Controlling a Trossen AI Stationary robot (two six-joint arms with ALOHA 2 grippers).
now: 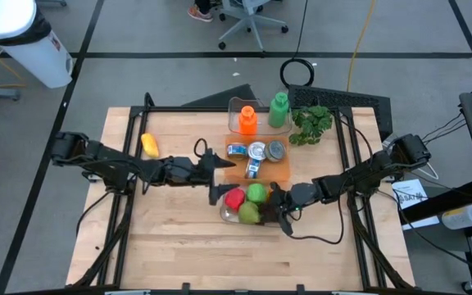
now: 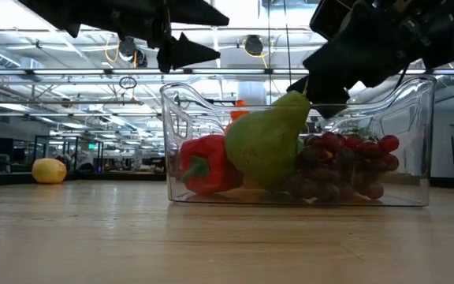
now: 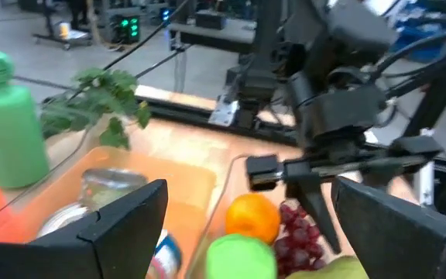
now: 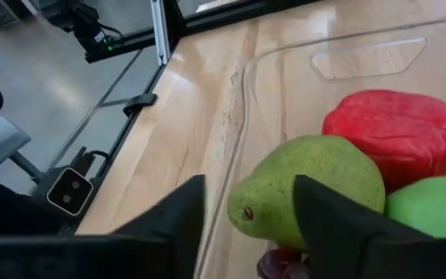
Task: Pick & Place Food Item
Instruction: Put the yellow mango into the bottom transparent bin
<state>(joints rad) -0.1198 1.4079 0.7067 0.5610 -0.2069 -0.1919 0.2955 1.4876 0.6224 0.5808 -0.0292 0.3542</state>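
Lemon is sitting on the table's left side, untouched. Left gripper is hovering with fingers spread wide beside the clear bin. Pear is lying in the bin; right gripper is parting its fingers just over it, not gripping.

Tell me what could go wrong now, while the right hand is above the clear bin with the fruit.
The pear leans tilted on the grapes and the red pepper, so it may roll or tip inside the clear bin. The right hand is very near the pear, its fingers apart; pulling away could knock it. The left hand hovers close by, so the arms might collide.
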